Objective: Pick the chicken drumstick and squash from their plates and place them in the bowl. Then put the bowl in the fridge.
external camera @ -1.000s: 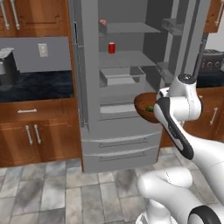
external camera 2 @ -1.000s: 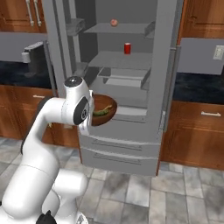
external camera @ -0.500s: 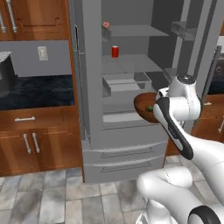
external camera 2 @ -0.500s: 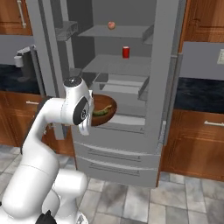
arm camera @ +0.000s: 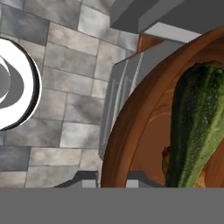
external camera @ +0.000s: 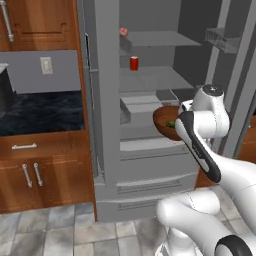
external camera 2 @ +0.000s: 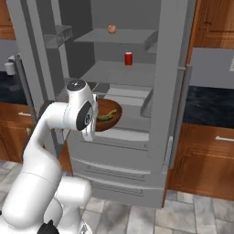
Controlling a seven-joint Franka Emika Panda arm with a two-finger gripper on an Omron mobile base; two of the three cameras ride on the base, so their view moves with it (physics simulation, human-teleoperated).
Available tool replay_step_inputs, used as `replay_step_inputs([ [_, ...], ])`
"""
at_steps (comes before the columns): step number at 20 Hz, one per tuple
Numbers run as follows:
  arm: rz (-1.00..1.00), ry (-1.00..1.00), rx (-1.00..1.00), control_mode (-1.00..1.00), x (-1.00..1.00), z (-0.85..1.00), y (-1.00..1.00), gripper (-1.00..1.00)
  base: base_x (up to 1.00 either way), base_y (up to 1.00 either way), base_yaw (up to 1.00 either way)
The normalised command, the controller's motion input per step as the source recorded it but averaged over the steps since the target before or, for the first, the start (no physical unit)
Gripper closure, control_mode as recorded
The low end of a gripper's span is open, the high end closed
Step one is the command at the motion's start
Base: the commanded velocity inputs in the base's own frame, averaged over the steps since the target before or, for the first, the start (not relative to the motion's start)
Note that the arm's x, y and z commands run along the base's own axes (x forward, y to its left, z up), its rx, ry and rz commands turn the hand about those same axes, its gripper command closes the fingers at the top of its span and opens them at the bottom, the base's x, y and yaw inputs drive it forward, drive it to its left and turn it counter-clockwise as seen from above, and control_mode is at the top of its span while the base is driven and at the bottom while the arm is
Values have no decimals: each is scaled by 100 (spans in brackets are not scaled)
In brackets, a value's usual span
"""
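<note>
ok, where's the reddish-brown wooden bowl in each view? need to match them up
Left base view: reddish-brown wooden bowl right of centre, at the open grey fridge, partly behind the arm.
Right base view: left of centre, beside the arm's white wrist.
Hand view: right half, rim clamped by the gripper, dark green squash inside.
Shared landmark: small red can on a fridge shelf, in both base views.

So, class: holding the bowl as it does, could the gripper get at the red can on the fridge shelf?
Probably not: the gripper is shut on the bowl, and the red can stands on a higher shelf.
</note>
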Motion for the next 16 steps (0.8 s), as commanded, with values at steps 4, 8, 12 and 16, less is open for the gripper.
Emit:
replay_step_inputs([
  [4, 0, 0, 0, 100, 0, 0, 0, 100, 51, -29, 0],
  [8, 0, 0, 0, 100, 0, 0, 0, 100, 51, -33, 0],
  [12, 0, 0, 0, 100, 0, 0, 0, 100, 45, -40, -2],
  [16, 0, 0, 0, 100, 0, 0, 0, 100, 33, -47, -2],
])
